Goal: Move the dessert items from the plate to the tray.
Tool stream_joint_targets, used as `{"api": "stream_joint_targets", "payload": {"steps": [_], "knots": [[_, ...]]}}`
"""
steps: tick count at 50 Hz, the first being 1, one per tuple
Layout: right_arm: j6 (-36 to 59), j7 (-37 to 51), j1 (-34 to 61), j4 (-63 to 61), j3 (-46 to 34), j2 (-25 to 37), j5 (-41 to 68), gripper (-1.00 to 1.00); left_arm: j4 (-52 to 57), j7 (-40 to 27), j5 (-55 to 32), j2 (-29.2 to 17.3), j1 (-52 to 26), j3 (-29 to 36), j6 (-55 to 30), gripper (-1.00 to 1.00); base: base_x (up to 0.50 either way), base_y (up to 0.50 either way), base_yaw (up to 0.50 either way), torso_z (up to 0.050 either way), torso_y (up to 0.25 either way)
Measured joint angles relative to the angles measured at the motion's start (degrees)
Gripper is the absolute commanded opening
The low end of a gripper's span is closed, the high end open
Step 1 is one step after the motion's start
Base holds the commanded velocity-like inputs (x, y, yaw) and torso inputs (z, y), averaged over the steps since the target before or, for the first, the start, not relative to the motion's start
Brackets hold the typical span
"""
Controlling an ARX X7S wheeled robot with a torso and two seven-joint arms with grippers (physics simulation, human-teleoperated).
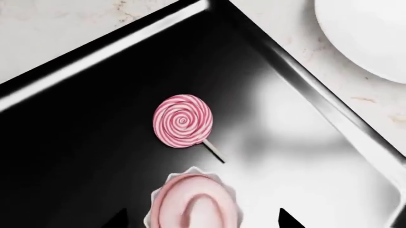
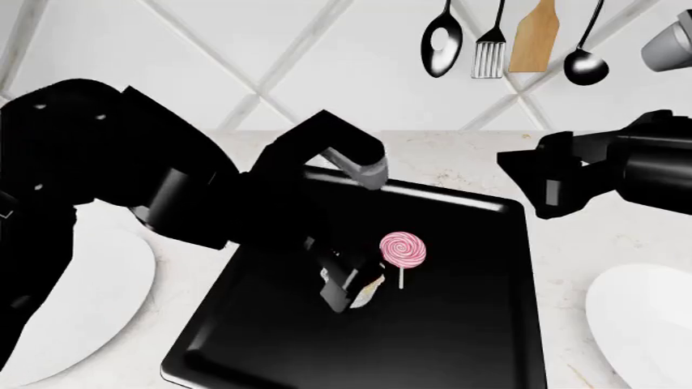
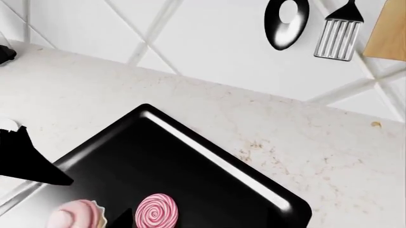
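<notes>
The bench [image 2: 605, 235] is pale speckled stone, backed by a white tiled wall with diagonal grout lines. Taking the black tray [image 2: 454, 324] as the landmark: to its left lies a round white plate [image 2: 87, 308], largely covered by the left arm. Above and behind the tray's right part hang a black spoon [image 2: 442, 40], a slotted turner [image 2: 490, 49], a wooden spatula [image 2: 534, 36] and a black ladle [image 2: 585, 57]. To the tray's right lies a second white plate [image 2: 643, 324], with the right arm raised over the bench beyond the tray's right edge.

Both dessert items lie on the tray, near its middle. The cupcake [image 1: 193, 202] lies tipped on its side between the fingers of the left claw [image 2: 352, 288], which is low over the tray; whether the fingers press the wrapper cannot be told. The lollipop [image 1: 182, 121] lies flat just beside the cupcake, on its right, apart from the claw. The right claw [image 2: 540, 182] is well apart from both sweets; how it is set cannot be told.
</notes>
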Motion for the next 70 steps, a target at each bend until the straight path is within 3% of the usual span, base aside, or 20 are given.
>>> {"api": "stream_joint_targets", "payload": {"steps": [18,37,70], "knots": [[0.6,0.9,0.5,-0.1,0.4,-0.2,0.8,1.00,2.1,-6.2,-9.3,-3.5,-6.2,-2.3,1.3,1.00,0.00,0.00,0.00,0.000,0.000],[0.1,4.1,2.5,-3.6,2.6,2.3,3.5,1.00,9.2,-15.7,-14.6,-13.5,-9.6,-7.1,6.8,1.00,0.00,0.00,0.00,0.000,0.000],[-10.4,12.3,3.9,-20.9,8.3,16.0,4.1,1.00,32.8,-29.8,-7.2,-33.2,2.5,-19.7,25.4,1.00,0.00,0.00,0.00,0.000,0.000]]}}
